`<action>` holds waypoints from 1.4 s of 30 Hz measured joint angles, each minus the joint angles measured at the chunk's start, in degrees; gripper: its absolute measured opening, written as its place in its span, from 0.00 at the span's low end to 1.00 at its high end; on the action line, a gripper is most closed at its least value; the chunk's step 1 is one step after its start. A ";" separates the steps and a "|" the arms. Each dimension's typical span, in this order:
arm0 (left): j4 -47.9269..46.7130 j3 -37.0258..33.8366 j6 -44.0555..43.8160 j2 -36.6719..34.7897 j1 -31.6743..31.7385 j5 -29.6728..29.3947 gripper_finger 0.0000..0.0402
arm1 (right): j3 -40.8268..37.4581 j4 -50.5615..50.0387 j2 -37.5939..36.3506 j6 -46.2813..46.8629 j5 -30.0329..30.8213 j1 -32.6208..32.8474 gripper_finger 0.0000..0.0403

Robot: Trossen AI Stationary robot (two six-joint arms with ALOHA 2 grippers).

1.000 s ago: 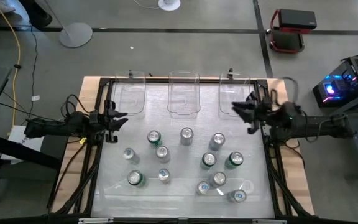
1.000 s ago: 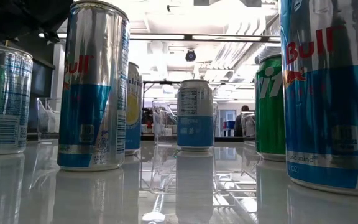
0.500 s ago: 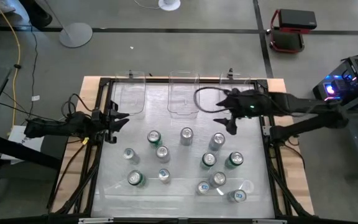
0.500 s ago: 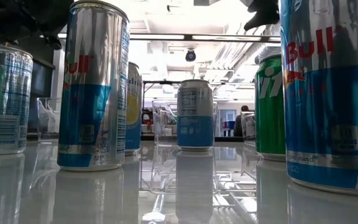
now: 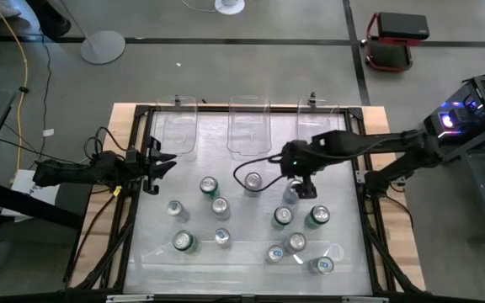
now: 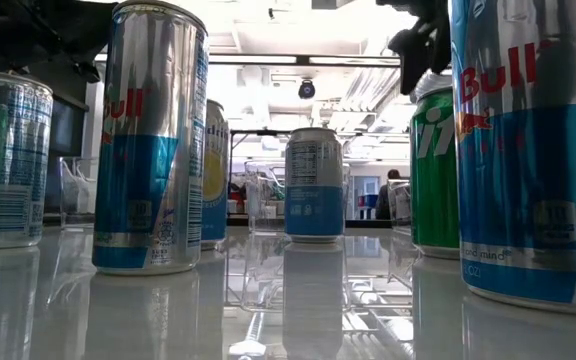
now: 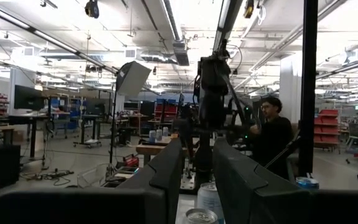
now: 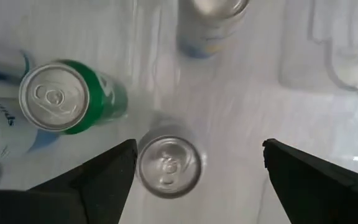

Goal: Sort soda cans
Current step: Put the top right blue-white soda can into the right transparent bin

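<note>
Your right hand (image 5: 300,179) hangs spread wide and empty, straight above a plain silver can (image 8: 168,167) right of centre in the high view, with a green can (image 8: 70,96) just beside it. Your left hand (image 5: 157,162) waits at the counter's (image 5: 242,252) left edge, slightly parted, holding nothing. Judging by the 3 clear bins (image 5: 248,126) along the upper edge, all bare, sorting hasn't started: about 12 soda cans (image 5: 220,207) stand upright mid-frame, smooth aluminium cylinders on a glossy, mirror-like white surface.
</note>
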 joint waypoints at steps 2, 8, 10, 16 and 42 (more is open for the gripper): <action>0.01 0.00 -0.02 0.00 0.00 0.00 0.19 | -1.09 0.58 1.04 0.28 -0.33 0.34 0.84; -0.01 0.00 -0.07 0.00 -0.04 0.00 0.19 | -6.08 3.32 2.12 3.11 -0.25 1.47 0.84; 0.08 0.00 -0.06 0.00 -0.04 0.00 0.19 | -7.23 4.64 2.12 4.89 -0.20 2.07 0.84; 0.14 0.00 -0.07 -0.01 -0.04 0.00 0.19 | -11.25 5.85 2.10 7.76 0.31 3.36 0.84; 0.21 0.00 0.07 0.00 -0.02 0.00 0.19 | -7.48 3.04 0.93 25.99 10.25 0.79 0.69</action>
